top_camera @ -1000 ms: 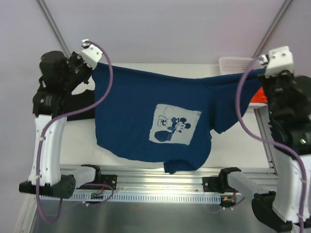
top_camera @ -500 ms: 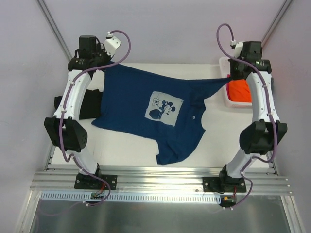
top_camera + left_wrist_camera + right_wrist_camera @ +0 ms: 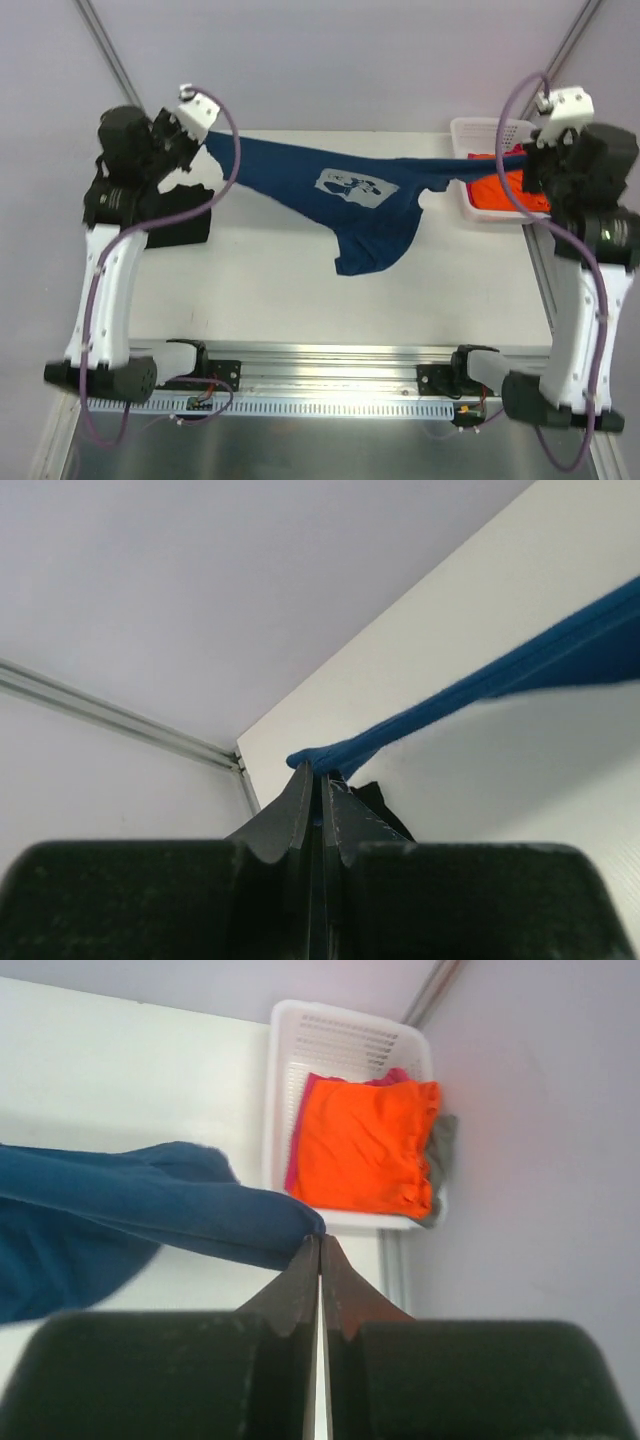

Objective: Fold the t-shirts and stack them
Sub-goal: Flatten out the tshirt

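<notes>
Navy blue t-shirt (image 3: pixel 300 172), pale square print (image 3: pixel 352 186); plain black t-shirt (image 3: pixel 185 222); orange t-shirt (image 3: pixel 365 1145); pink t-shirt (image 3: pixel 293 1165); grey t-shirt (image 3: pixel 445 1140); white basket (image 3: pixel 345 1030).

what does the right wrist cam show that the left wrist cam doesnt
Only right wrist: beyond the right fingers, the white plastic basket holding an orange t-shirt, pink cloth and grey cloth at its edges. Only left wrist: black cloth beyond the left fingers. Both: the navy blue t-shirt pinched between those shut fingers, over the white table.
</notes>
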### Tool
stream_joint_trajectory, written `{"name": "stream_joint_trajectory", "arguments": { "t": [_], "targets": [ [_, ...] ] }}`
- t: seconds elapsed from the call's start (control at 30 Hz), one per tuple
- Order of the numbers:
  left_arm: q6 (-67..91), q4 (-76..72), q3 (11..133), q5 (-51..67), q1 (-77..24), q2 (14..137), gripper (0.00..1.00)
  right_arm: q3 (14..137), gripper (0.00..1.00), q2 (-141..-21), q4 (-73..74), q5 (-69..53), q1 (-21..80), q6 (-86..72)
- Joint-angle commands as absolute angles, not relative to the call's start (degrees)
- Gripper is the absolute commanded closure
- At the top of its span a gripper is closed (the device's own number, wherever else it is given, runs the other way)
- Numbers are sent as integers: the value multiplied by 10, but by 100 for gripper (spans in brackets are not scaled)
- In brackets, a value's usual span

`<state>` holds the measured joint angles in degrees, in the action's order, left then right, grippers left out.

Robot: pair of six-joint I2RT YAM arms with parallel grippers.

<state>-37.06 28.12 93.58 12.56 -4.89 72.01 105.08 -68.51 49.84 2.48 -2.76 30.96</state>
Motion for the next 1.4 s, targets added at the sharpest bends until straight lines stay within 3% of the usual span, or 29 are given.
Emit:
{"name": "stream_joint_trajectory", "arguments": {
  "t": [0.0,0.17,0.3,0.5,0.67,0.97,1.13,1.37],
  "targets": [
    [-386,270,822,181,-51,562,100,994,99,-552,505,82,-36,371],
    [-398,267,773,175,-51,418,100,1037,99,-454,468,216,-36,416],
    [-375,253,842,122,-51,417,100,1117,99,-462,453,240,-45,429],
    [-384,187,959,77,-50,549,100,1171,100,-567,369,206,-44,442],
    [-443,180,1058,44,-44,744,100,1169,99,-693,285,143,-67,459],
    [-511,183,981,51,-40,912,100,1139,99,-932,322,19,-84,447],
    [-557,182,966,27,-40,990,100,1136,99,-1041,369,31,-54,450],
    [-563,182,1081,3,-41,1077,100,1203,99,-1056,332,105,-25,481]
  ]
}}
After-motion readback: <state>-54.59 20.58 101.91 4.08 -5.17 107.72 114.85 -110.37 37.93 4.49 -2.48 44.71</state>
